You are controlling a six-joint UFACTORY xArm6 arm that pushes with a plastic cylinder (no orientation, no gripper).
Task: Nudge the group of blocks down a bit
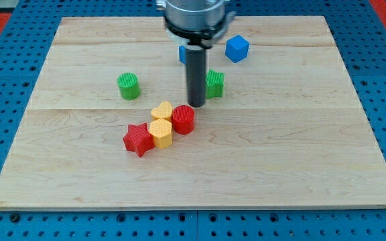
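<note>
A tight group of blocks lies at the board's middle: a red star (137,139) at the left, a yellow hexagon (160,132) beside it, a yellow heart (162,111) above that, and a red cylinder (183,119) at the right. My tip (196,104) stands just above and to the right of the red cylinder, close to it and to the yellow heart, with a narrow gap.
A green cylinder (129,86) stands left of the rod. A green block (214,83) sits just right of the rod. A blue cube (237,48) lies at the upper right, and another blue block (181,53) is mostly hidden behind the rod. The wooden board (313,147) lies on a blue pegboard.
</note>
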